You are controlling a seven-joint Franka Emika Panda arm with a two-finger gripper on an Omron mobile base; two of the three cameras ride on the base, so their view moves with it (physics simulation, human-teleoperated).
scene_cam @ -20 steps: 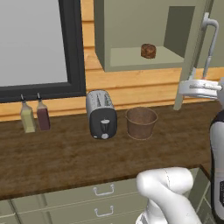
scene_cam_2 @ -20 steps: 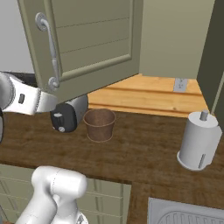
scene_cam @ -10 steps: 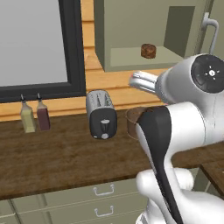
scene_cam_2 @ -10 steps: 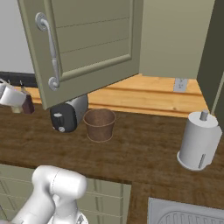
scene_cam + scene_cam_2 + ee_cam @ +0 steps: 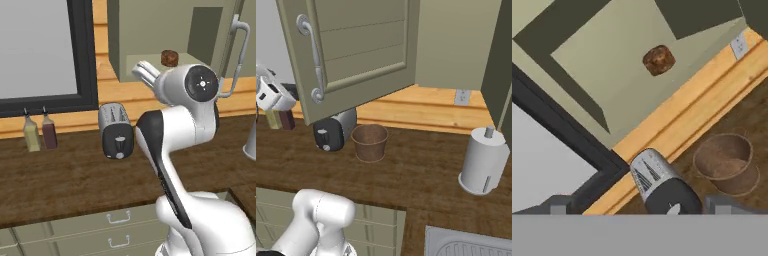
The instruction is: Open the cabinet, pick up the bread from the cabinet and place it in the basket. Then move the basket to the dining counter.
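With the cabinet [image 5: 356, 55] open, we swing our wide-open, empty hand [image 5: 145, 72] toward the bread [image 5: 659, 59] on its shelf; next, reach in and grip it above the basket [image 5: 369, 142].

You see a dark wood counter [image 5: 65, 180] over olive drawers [image 5: 115, 235], a black-framed window [image 5: 40, 50] far left, and a sink [image 5: 471, 245] near right.

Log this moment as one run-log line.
cabinet door: open | bread: on cabinet shelf | basket: empty, beside toaster | gripper: open, empty, aimed toward shelf
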